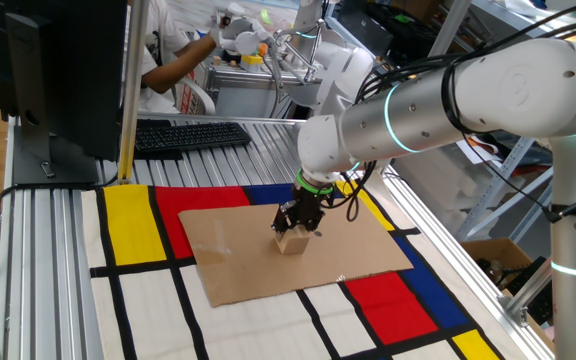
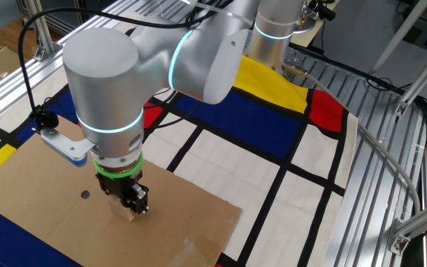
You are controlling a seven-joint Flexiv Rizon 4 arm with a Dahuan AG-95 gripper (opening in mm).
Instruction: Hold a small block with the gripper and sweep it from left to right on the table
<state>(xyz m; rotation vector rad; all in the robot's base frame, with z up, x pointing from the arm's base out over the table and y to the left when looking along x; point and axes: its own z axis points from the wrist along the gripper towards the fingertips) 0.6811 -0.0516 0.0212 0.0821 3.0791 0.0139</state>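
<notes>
The small block, a light tan wooden cube, rests on the brown cardboard sheet that lies on the coloured mat of the table. My gripper, black with a green ring, points straight down and its fingers are shut on the block's top. In the other fixed view the gripper stands on the cardboard and the block shows its pale face below and between the fingers. The thick white and silver arm hides much of the mat behind it.
A black keyboard and a dark monitor stand at the table's far side. A person works behind it. A small dark hole marks the cardboard left of the gripper. Aluminium rails edge the mat.
</notes>
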